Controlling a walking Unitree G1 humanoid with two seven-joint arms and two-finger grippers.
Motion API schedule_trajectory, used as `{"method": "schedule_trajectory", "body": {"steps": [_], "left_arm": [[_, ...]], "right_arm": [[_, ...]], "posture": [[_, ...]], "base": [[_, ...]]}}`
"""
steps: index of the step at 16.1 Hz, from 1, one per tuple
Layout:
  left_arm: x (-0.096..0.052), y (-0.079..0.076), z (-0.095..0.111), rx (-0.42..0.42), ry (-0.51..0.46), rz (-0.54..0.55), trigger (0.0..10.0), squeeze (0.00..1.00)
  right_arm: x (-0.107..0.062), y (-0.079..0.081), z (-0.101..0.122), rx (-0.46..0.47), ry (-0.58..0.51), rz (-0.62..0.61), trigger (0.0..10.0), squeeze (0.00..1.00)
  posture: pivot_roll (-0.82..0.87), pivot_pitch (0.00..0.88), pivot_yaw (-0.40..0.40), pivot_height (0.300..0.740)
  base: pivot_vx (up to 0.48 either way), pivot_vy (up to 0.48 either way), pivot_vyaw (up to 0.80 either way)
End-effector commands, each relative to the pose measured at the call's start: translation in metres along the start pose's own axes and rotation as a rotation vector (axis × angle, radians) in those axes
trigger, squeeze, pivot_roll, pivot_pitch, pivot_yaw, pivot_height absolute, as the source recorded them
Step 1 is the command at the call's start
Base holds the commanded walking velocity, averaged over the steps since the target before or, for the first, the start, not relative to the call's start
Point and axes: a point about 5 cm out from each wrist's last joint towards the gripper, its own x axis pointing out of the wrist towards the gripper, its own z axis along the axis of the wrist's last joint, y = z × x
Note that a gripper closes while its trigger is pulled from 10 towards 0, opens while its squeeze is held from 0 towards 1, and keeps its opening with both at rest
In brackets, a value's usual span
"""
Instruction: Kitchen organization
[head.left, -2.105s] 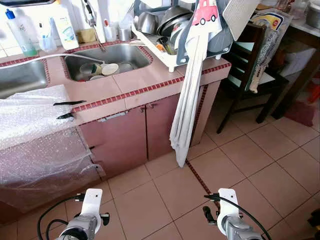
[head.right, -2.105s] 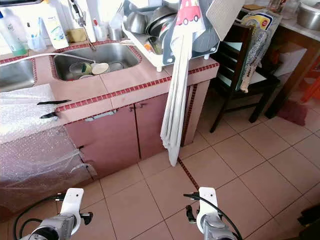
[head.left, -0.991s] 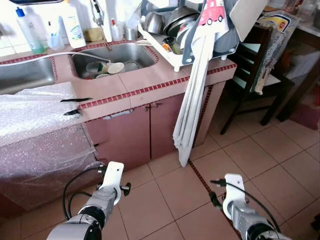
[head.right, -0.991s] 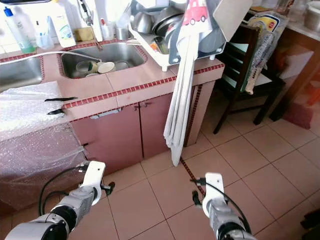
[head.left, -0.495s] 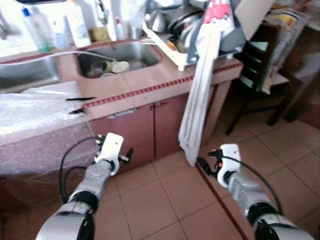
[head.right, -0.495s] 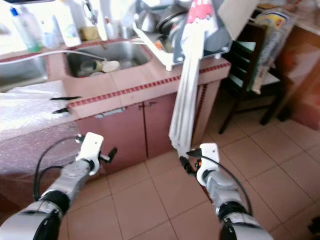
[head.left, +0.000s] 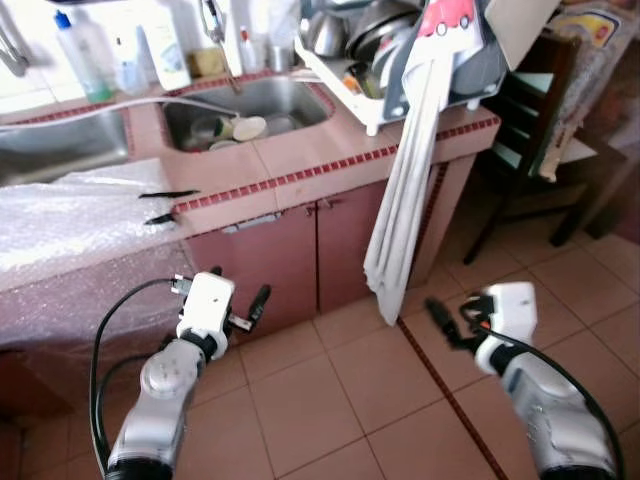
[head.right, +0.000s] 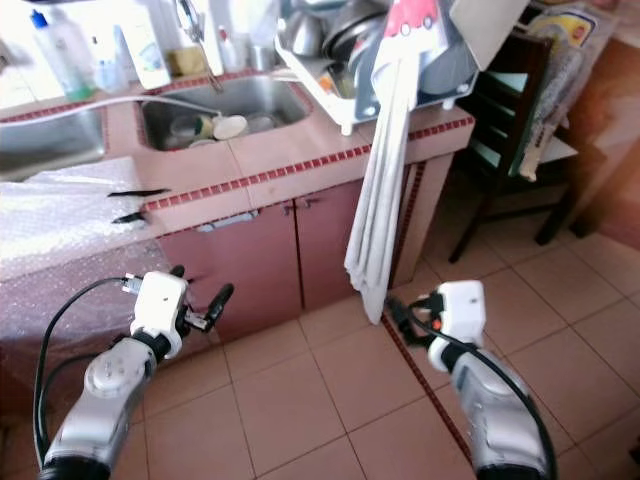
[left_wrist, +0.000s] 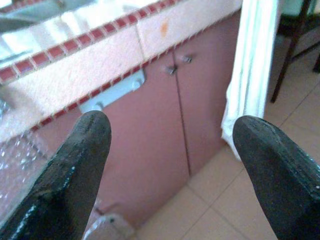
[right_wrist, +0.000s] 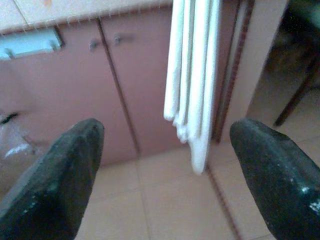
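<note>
My left gripper (head.left: 242, 300) hangs open and empty in front of the pink cabinet doors (head.left: 300, 250), below the tiled counter (head.left: 300, 165). My right gripper (head.left: 448, 316) is open too, well above the floor near the bottom of the long white towel (head.left: 405, 210) that hangs from the dish rack (head.left: 400, 55). In the left wrist view the cabinet doors (left_wrist: 165, 110) lie between the wide-apart fingers (left_wrist: 80, 150). In the right wrist view the towel (right_wrist: 192, 75) lies between them. The steel sink (head.left: 285, 100) holds cups and bowls (head.left: 235, 128).
Bubble wrap (head.left: 70, 215) covers the counter's left part and drapes down its front. Bottles (head.left: 75, 50) stand behind the sinks. A dark wooden chair (head.left: 535, 110) stands at the right of the counter. Tiled floor (head.left: 340, 400) lies open between the arms.
Both arms have come up and reached forward toward the cabinet. The camera has shifted slightly; the counter's things stay put.
</note>
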Motion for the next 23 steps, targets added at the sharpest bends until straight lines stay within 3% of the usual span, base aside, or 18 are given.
{"method": "schedule_trajectory", "body": {"steps": [1,3,5,6,7,10,12,18,23], "left_arm": [[-0.01,0.002,0.004,-0.007,-0.025,0.025,10.0,0.0],[-0.034,0.012,-0.007,-0.053,0.047,0.113,10.0,0.0],[-0.042,0.016,-0.007,-0.048,0.06,0.175,10.0,0.0],[-0.051,0.013,-0.002,0.004,0.033,0.182,10.0,0.0],[-0.055,0.011,-0.001,0.025,0.036,0.196,10.0,0.0],[-0.054,0.016,-0.005,-0.021,0.056,0.225,10.0,0.0],[-0.046,0.018,-0.001,-0.003,0.039,0.219,10.0,0.0],[-0.03,0.011,0.006,-0.059,0.033,0.236,10.0,0.0],[-0.022,0.016,0.013,-0.092,0.03,0.253,10.0,0.0]], "right_arm": [[-0.01,0.006,0.009,0.027,-0.029,0.009,10.0,0.0],[-0.033,0.006,0.011,0.09,-0.046,-0.036,10.0,0.0],[-0.044,0.004,0.007,0.064,-0.041,-0.07,10.0,0.0],[-0.048,0.003,0.009,0.037,-0.052,-0.101,10.0,0.0],[-0.047,0.001,0.017,0.069,-0.086,-0.13,10.0,0.0],[-0.042,0.005,0.026,0.06,-0.09,-0.124,10.0,0.0],[-0.041,0.007,0.031,0.044,-0.104,-0.114,10.0,0.0],[-0.036,0.016,0.032,0.048,-0.094,-0.105,10.0,0.0],[-0.028,0.019,0.036,0.09,-0.115,-0.11,10.0,0.0]], "posture": [[-0.14,0.061,0.055,0.74],[-0.13,0.063,0.043,0.74],[-0.13,0.063,0.037,0.74],[-0.13,0.063,0.032,0.74],[-0.13,0.064,0.029,0.74],[-0.13,0.063,0.024,0.74],[-0.13,0.058,0.022,0.74],[-0.13,0.051,0.019,0.74],[-0.12,0.038,0.026,0.74]], "base": [[0.0,0.0,0.0],[0.0,0.0,0.0],[0.0,0.0,0.0],[0.0,0.0,0.0],[0.0,0.0,0.0],[0.0,0.0,0.0],[0.0,0.0,0.0],[0.0,0.0,0.8],[0.0,0.0,0.0]]}}
